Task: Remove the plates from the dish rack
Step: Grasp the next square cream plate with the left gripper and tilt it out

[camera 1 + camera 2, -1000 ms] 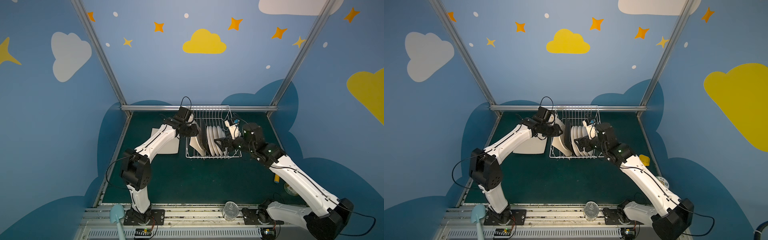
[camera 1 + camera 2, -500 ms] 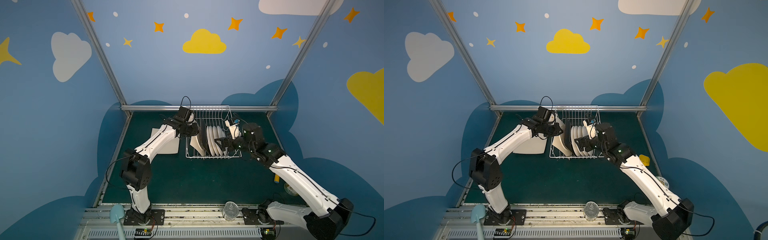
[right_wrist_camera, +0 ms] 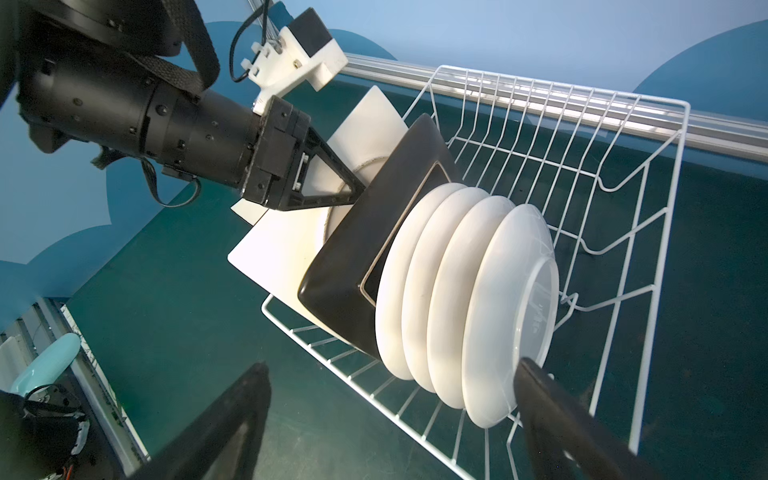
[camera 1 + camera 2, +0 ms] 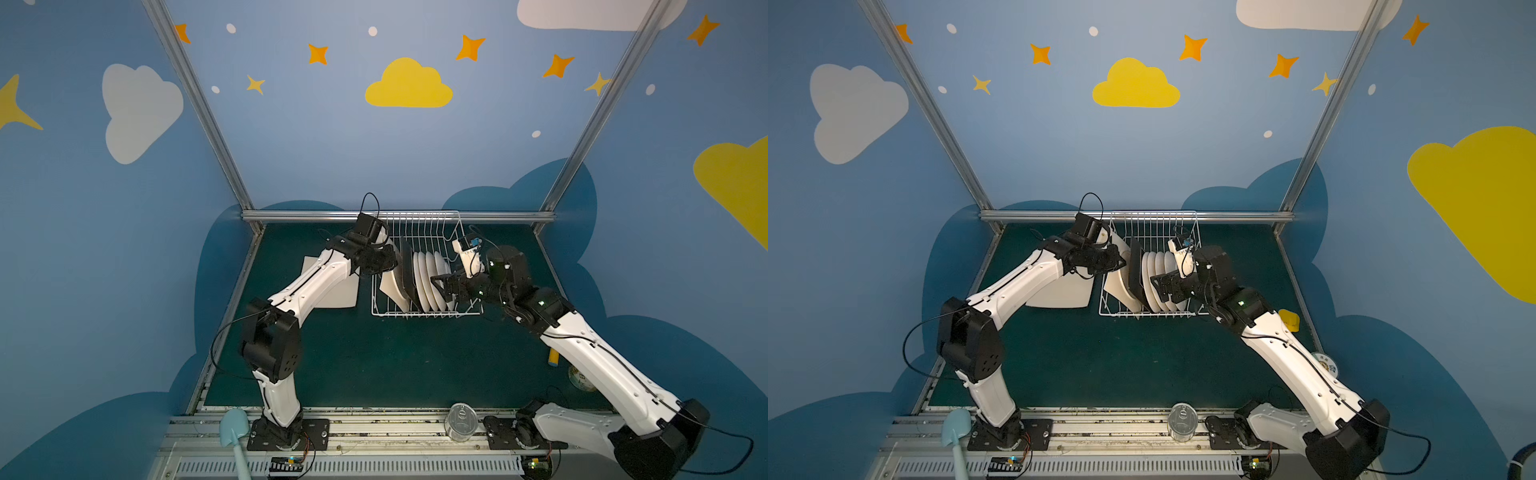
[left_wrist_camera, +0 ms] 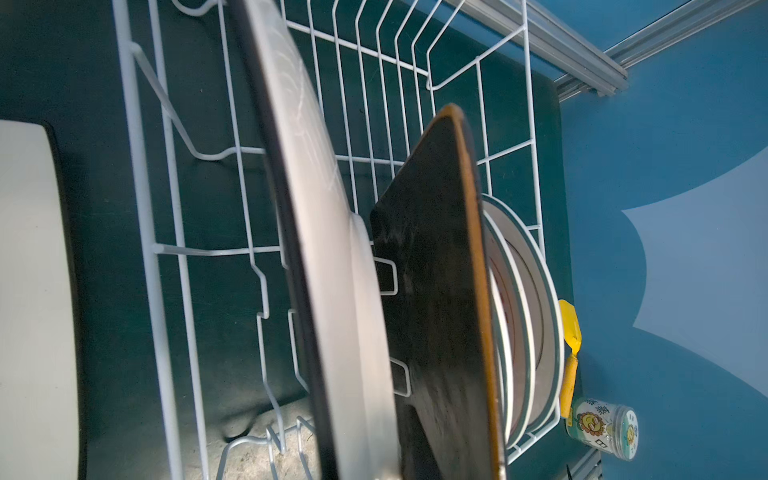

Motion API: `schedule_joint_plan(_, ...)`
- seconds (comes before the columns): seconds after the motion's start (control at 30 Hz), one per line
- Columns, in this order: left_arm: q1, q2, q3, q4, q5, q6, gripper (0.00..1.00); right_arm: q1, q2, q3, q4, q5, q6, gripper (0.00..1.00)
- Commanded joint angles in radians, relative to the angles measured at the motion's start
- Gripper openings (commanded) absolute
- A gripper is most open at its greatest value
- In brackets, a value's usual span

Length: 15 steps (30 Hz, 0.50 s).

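In both top views, the dish rack (image 4: 415, 314) sits at the back of the green surface (image 4: 395, 365), with its rear rim near the metal rail (image 4: 311, 216). The plates stand on edge toward the front of the rack, with open wire behind them. From left to right they are a racked cream plate (image 4: 390, 286), a black square plate (image 4: 407, 270) and four round white plates (image 4: 430, 278). A flat cream plate (image 4: 336, 291) lies on the surface just left of the rack, partly under your left arm. Your left gripper (image 4: 390, 262) reaches in over the rack's left rim. Your right gripper (image 4: 440, 286) is at the right end of the plate row.

In the left wrist view, the racked cream plate (image 5: 324, 249) fills the centre edge-on. It leans away from the black square plate (image 5: 432, 291), and rack wire shows in the wedge of room between them. The fingers are out of sight here.

In the right wrist view, your left gripper (image 3: 357, 193) is clamped on the upper rim of the racked cream plate (image 3: 370, 124). One finger is slotted into the narrow gap beside the black square plate (image 3: 353, 266). Your right gripper (image 3: 390, 365) has its fingers wide apart and holds nothing. One finger is just beside the rim of the outermost of the round white plates (image 3: 457, 291), and the other is well clear of them.
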State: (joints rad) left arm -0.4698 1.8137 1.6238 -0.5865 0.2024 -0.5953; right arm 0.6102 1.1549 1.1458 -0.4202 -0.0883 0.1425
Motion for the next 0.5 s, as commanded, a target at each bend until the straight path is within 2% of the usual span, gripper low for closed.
schedule_joint_plan(0.0, -0.006, -0.057, 0.008, -0.032, 0.024, 0.071, 0.03, -0.003, -0.018, -0.004, -0.001, 0.006, 0.004, 0.91)
schedule_joint_plan(0.47, 0.010, -0.133, 0.027, -0.041, 0.082, 0.042, 0.03, -0.003, -0.013, 0.005, 0.000, -0.008, 0.006, 0.91)
